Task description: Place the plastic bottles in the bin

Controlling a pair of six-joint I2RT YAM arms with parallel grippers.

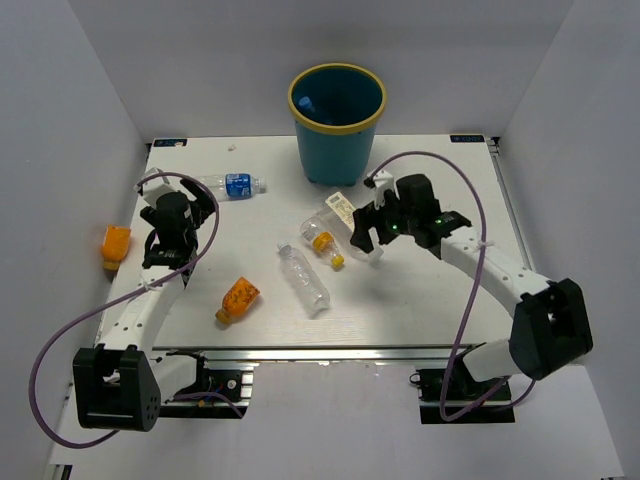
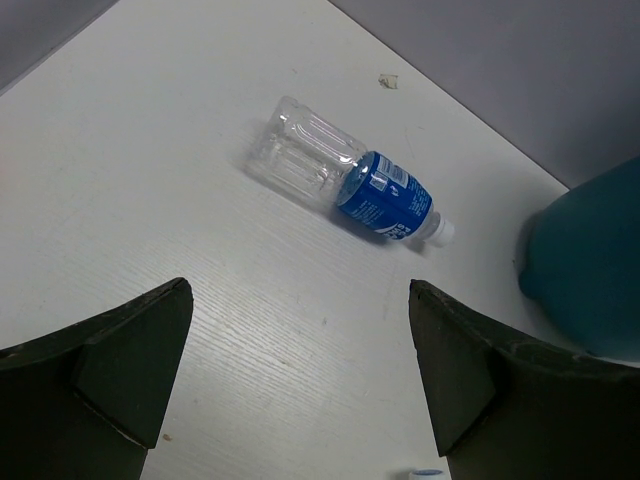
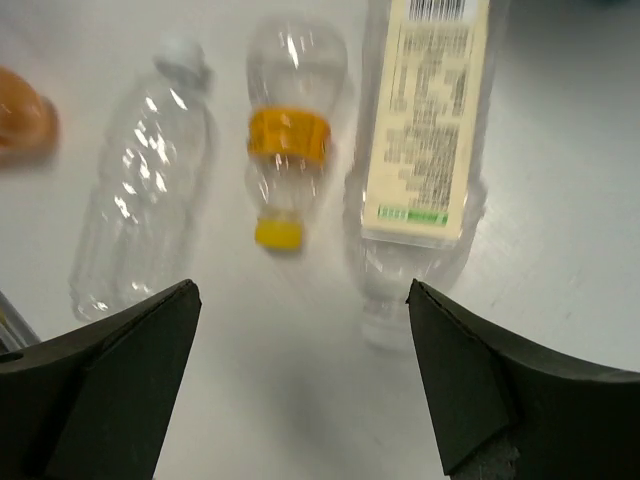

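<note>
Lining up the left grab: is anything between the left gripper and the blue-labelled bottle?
No. In the left wrist view, only bare white table lies between the open left gripper and the blue-labelled bottle.

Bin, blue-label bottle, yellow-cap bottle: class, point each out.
bin [image 1: 336, 155]: top external view, teal outer wall.
blue-label bottle [image 2: 381, 195]: left wrist view, blue label.
yellow-cap bottle [image 3: 288, 136]: right wrist view, orange label band.

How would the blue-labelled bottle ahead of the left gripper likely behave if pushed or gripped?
The blue-labelled bottle lies on its side, so a nudge would probably roll it. It looks clear and empty, so it is likely light and easily dented by a squeeze.
</note>
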